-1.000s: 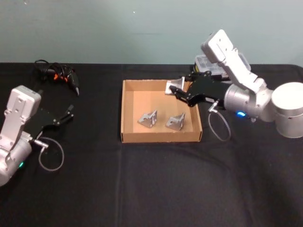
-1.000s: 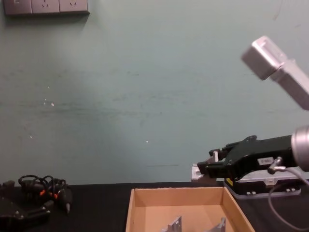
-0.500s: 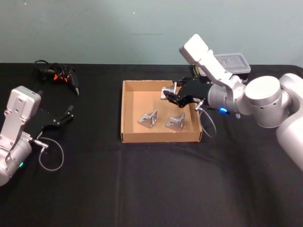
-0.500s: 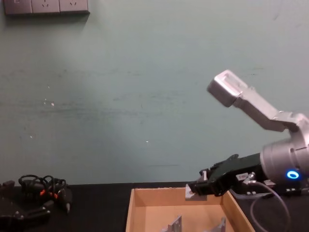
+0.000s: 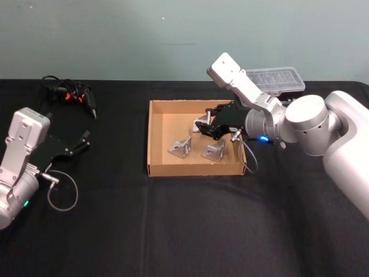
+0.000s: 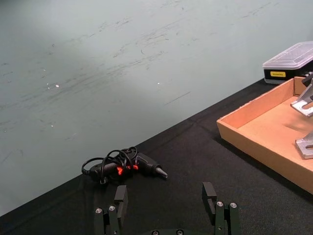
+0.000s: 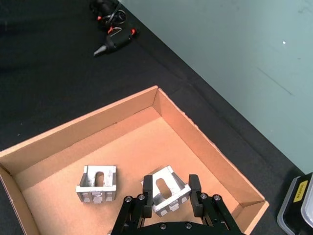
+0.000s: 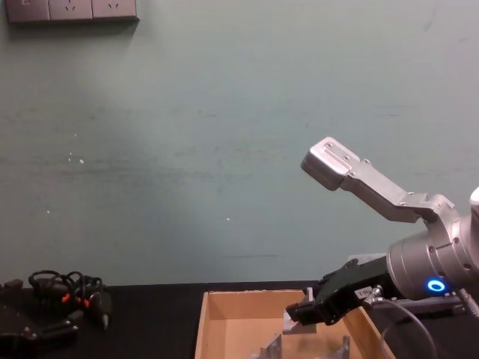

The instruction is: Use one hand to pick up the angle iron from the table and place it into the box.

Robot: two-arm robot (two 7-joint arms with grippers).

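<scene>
The angle iron is clamped between the fingers of the right gripper, held above the floor of the box toward its far right part (lower edge hidden by the gripper body). Two more brackets lie on the box floor. The left gripper rests spread apart, left of the box.
</scene>
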